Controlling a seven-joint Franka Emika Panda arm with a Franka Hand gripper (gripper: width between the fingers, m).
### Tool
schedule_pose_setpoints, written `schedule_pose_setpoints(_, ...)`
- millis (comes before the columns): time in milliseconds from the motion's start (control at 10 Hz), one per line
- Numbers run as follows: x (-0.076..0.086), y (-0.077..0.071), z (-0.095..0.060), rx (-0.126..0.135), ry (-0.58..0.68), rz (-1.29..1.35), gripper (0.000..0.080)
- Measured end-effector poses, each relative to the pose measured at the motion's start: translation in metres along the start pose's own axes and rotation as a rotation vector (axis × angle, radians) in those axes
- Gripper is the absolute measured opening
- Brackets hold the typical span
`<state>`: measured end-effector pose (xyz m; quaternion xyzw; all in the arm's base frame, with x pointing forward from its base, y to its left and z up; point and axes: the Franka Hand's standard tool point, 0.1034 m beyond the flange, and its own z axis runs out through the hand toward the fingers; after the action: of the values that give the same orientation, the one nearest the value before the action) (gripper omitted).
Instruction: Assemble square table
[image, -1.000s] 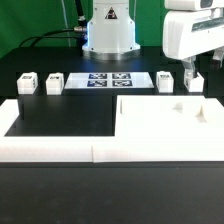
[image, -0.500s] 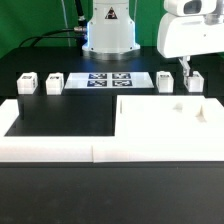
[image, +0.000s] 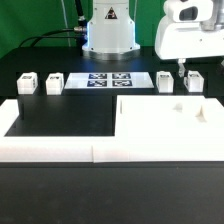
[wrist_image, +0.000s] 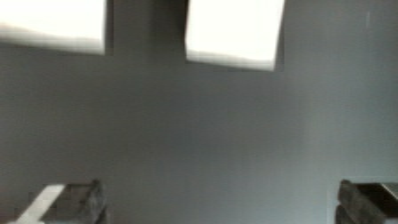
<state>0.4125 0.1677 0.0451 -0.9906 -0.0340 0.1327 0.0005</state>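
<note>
The square table's top (image: 160, 125), a big white slab with two small pegs, lies at the front on the exterior view's right. Two white tagged legs (image: 27, 83) (image: 54, 83) stand behind on the left. Two more legs (image: 165, 81) (image: 195, 82) stand behind on the right. My gripper (image: 181, 69) hangs behind the rightmost leg of that pair, touching neither. In the wrist view my gripper (wrist_image: 217, 205) is open, with one finger (wrist_image: 63, 200) at each side and only dark table between them. Two blurred white shapes (wrist_image: 235, 30) (wrist_image: 45, 25) show beyond.
The marker board (image: 108, 80) lies flat between the two pairs of legs. A low white border wall (image: 50, 150) runs along the front and up the left side (image: 10, 112). The robot's base (image: 108, 30) stands at the back centre.
My gripper has sunk, turned and moved back, away from the rightmost leg. It stays open. No part has moved.
</note>
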Motion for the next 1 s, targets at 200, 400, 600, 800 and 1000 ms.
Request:
schedule_pose_setpoints(200, -0.005, -0.006, 0.004, 0.005, -0.179, 0.004, 0.0648)
schedule_pose_setpoints(400, -0.012, -0.003, 0.007, -0.013, -0.311, 0.0, 0.0648)
schedule_pose_setpoints(600, -0.011, -0.002, 0.01, -0.021, -0.417, 0.003, 0.0648)
schedule_pose_setpoints(800, -0.021, -0.003, 0.018, -0.039, -0.578, 0.022, 0.0648)
schedule_pose_setpoints(1000, -0.029, -0.013, 0.033, -0.059, -0.634, 0.044, 0.0648)
